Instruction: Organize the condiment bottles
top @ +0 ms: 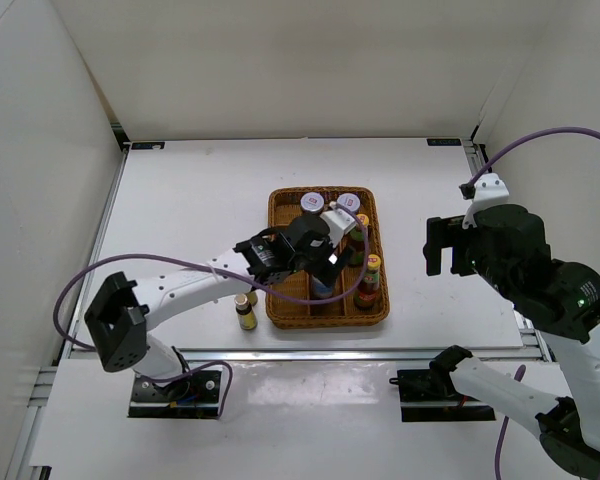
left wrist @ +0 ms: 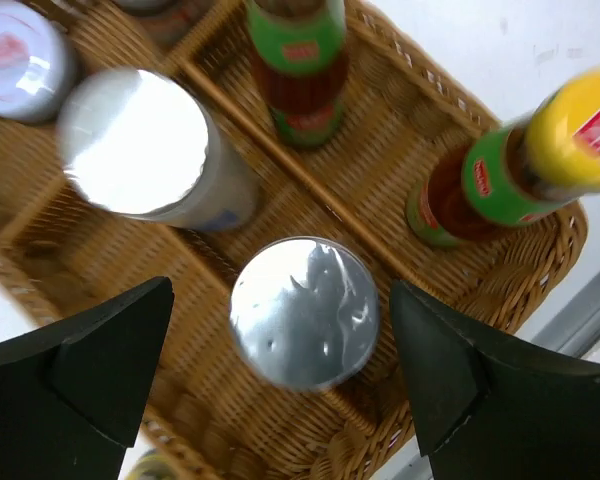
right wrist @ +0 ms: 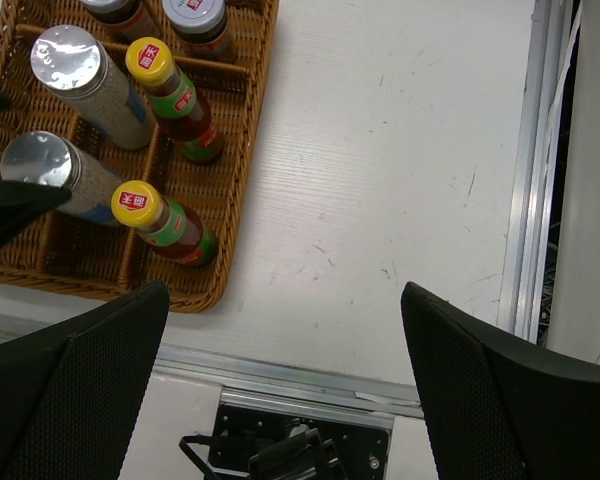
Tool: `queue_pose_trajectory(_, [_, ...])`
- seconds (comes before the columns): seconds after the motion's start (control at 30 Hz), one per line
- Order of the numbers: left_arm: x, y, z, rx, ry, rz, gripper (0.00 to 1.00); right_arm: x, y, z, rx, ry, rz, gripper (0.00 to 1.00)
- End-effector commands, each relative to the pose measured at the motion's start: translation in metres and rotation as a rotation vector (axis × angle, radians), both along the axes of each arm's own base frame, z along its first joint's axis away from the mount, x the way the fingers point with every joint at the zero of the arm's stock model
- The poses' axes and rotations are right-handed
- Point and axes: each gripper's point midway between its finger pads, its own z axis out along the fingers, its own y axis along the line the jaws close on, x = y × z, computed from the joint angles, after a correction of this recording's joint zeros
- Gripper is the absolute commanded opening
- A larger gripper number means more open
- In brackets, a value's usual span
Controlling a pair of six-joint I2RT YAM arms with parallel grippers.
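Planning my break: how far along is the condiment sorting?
Six containers stand in the wicker tray: two jars, two shakers, two sauce bottles. The left end effector is open around the near shaker. Two tiny dark bottles wait on the table.

Tray (left wrist: 380,180): woven wicker, rough, brown. Shaker (left wrist: 303,312) tops: bright polished metal, mirror-glossy. Sauce bottle (right wrist: 170,228) caps: smooth glossy yellow plastic; labels shiny. Tabletop (right wrist: 380,200): matt white, faintly scuffed, fine grain.
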Motion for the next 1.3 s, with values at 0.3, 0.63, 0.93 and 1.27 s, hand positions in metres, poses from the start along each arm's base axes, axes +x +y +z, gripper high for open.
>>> queue_pose_trajectory(0.3, [0.013,0.182,0.125,-0.103,-0.302,0.449,1.00,0.003,-0.004,0.001,-0.011,-0.042,-0.006,1.00])
queue_pose_trajectory(0.63, [-0.018,0.188,0.023,-0.121,0.191,0.497,0.89,0.013,0.009,-0.009,-0.019,-0.014,0.023,1.00])
queue_pose_trajectory(0.93, [-0.036,0.186,-0.003,-0.078,0.332,0.503,0.85,0.013,0.009,-0.012,-0.025,-0.007,0.023,1.00])
queue_pose_trajectory(1.27, [-0.037,0.186,-0.014,-0.054,0.361,0.515,0.63,0.011,0.008,-0.010,-0.019,-0.014,0.023,1.00])
